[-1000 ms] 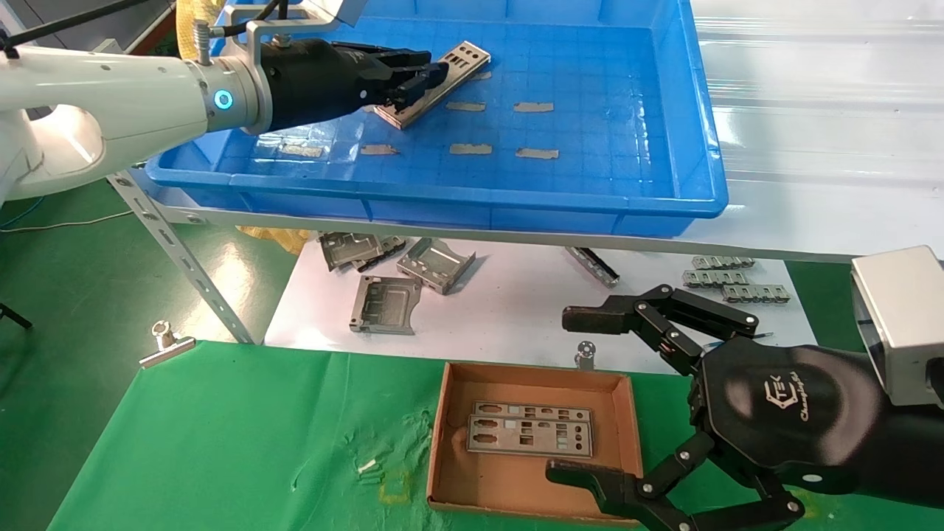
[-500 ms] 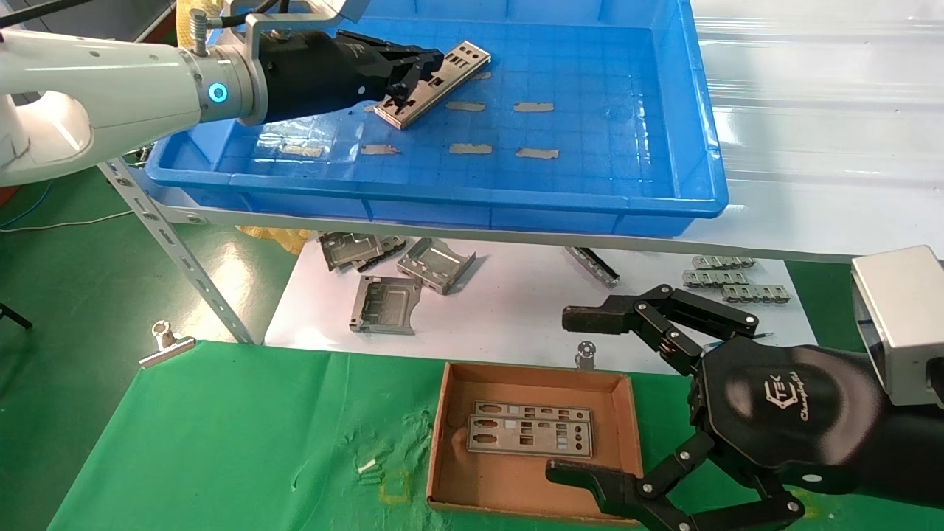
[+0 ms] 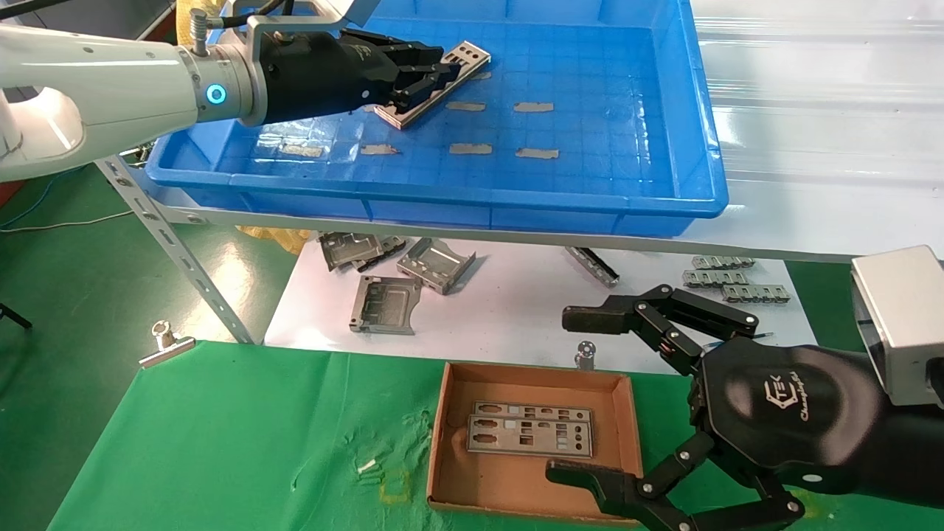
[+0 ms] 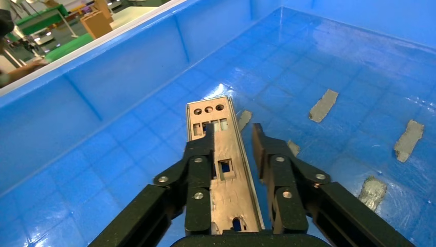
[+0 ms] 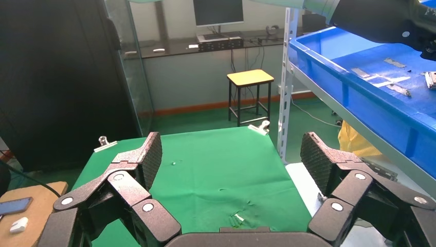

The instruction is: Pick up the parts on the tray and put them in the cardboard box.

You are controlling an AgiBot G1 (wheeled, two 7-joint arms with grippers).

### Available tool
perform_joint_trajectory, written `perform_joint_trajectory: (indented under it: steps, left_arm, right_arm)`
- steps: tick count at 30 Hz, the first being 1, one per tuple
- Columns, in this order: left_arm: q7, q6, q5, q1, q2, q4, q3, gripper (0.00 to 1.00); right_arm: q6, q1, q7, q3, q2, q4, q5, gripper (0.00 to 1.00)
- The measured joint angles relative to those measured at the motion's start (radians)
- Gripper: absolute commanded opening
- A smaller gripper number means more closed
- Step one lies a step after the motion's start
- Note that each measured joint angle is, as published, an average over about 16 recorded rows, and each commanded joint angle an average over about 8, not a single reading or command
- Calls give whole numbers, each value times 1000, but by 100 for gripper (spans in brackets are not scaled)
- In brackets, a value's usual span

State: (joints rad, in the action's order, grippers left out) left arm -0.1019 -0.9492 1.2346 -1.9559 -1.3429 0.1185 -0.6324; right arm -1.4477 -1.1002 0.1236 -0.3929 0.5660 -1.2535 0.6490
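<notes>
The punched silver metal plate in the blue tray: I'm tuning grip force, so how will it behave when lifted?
The thin punched silver metal plate probably stays stiff and feels light. Its smooth faces may slip between the left gripper fingers, which are nearly shut above it.

Tray [image 3: 693, 147]: bright blue, grid-patterned floor, short grey tape strips [image 3: 534, 107]. Plate in tray [image 4: 222, 170]: silver-grey, punched with round and rectangular cutouts. Plates in box [image 3: 531, 435]: same grey, same punched pattern. Cardboard box [image 3: 442, 435]: brown. Bench cover [image 3: 221, 442]: green. Left gripper [image 3: 435, 74] and right gripper [image 3: 582, 394]: black; right fingers [image 5: 151, 154] have dotted texture.
</notes>
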Motion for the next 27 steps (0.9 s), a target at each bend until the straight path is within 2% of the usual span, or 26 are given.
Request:
perform_joint_trajectory:
  steps: [11,12,19,20,27]
  left_arm:
    - [7,-8,-7,-6,-2,-25,-6,99]
    - [8,-8,-7,-6,-2,-27,-7,89]
    - [22,-5,-7,-4,-4,-33,-14,3]
    - [25,-4,-7,-3,-4,-33,-15,0]
    - [38,11,-11,6,-6,-30,-20,0]
  right_arm:
    - [0,0,0,0,0,0,0,100]
    - [0,0,0,0,0,0,0,100]
    - [0,0,0,0,0,0,0,100]
    - [0,0,0,0,0,0,0,100]
    - [0,0,0,0,0,0,0,100]
